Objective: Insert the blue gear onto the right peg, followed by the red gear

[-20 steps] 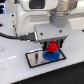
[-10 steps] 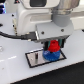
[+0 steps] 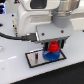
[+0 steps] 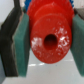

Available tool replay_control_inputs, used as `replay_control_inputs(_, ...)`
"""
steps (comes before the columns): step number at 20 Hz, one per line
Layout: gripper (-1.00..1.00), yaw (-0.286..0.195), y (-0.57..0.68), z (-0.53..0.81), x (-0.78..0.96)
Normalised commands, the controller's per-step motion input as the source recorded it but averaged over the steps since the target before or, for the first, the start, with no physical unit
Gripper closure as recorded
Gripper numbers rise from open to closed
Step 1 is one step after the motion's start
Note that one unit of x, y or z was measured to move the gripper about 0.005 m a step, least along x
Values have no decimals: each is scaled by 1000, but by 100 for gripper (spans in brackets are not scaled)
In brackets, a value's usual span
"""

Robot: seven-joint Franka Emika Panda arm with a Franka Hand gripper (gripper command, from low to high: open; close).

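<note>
Red gear (image 4: 48, 39) sits pinched between your gripper's (image 3: 51, 46) green pads (image 4: 22, 47), hub hole facing the wrist camera. Directly under it, blue gear (image 3: 50, 55) lies on the black-bordered plate (image 3: 34, 59). Peg hidden; you can't tell red from blue contact. White table (image 3: 20, 75) around.

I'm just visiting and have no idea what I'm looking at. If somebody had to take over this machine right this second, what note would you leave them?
Gripper: shut on the red gear, its pads pressing both sides.
Red gear: held low over the plate, directly above the blue gear.
Blue gear: lying on the plate; the right peg is hidden, so it looks placed but I cannot confirm.
Left: lower the red gear onto the blue one, let go, lift away.
</note>
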Motion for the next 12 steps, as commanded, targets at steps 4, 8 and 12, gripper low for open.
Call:
replay_control_inputs(4,100,0,-5,-204,99)
replay_control_inputs(8,100,0,12,-241,146)
replay_control_inputs(12,100,0,22,-141,126)
